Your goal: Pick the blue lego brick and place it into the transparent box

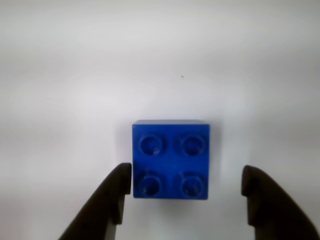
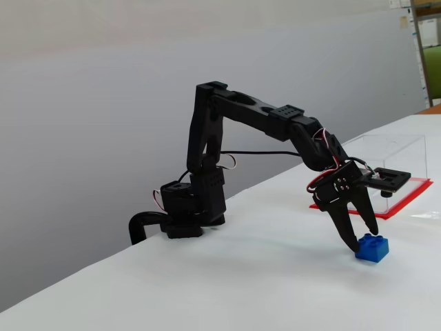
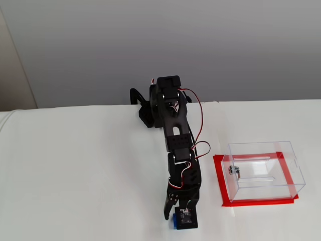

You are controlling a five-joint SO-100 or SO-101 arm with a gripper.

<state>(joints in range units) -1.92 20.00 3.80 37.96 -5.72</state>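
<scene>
Tabletop [image 3: 75, 165] plain white, grey wall [image 2: 89, 103] behind, pincer [image 1: 186, 181] spread around blue lego brick [image 1: 171, 159].

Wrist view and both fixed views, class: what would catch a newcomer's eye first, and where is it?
First, the blue lego brick, studs up on the white table, with the open gripper straddling it in the wrist view. Next, the transparent box on its red base, to the right of the black arm in a fixed view.
</scene>
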